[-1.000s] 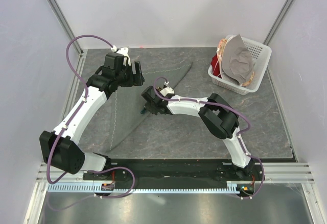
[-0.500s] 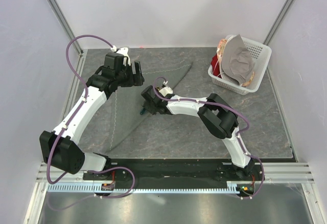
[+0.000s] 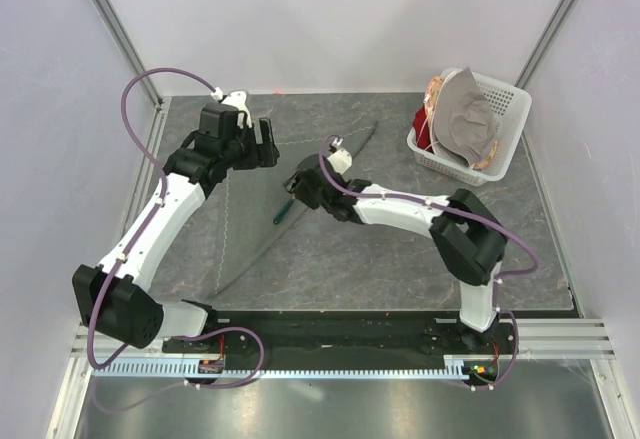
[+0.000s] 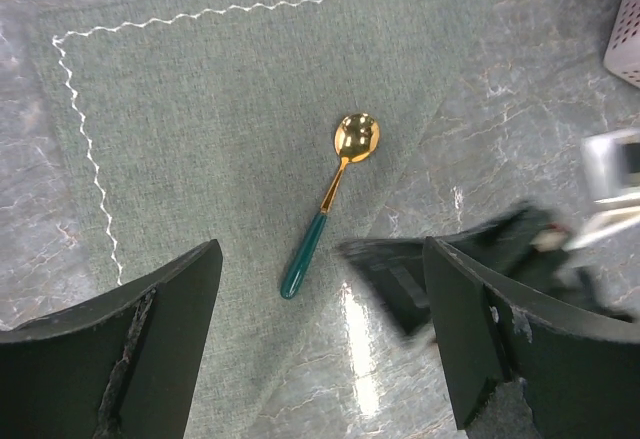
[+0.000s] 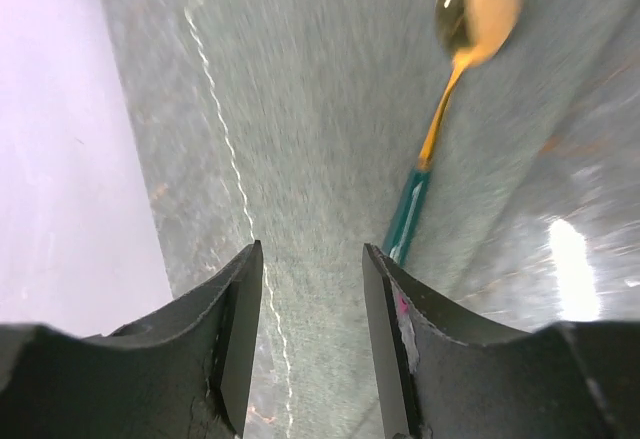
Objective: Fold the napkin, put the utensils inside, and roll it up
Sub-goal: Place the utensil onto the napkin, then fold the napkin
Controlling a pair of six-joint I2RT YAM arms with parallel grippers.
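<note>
Spoon (image 4: 330, 204) now lying free on napkin (image 4: 200, 129), right claw (image 5: 310, 344) drawn back from it, narrowly parted and empty, left claw (image 4: 320, 349) wide apart, shifted slightly.

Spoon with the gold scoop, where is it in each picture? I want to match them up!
Top external: the spoon, just left of centre on the napkin, teal handle showing.
Left wrist: picture's centre, gold bowl uppermost.
Right wrist: upper right, bowl at the top edge.
Shared landmark: the napkin's light stitched hem.
</note>
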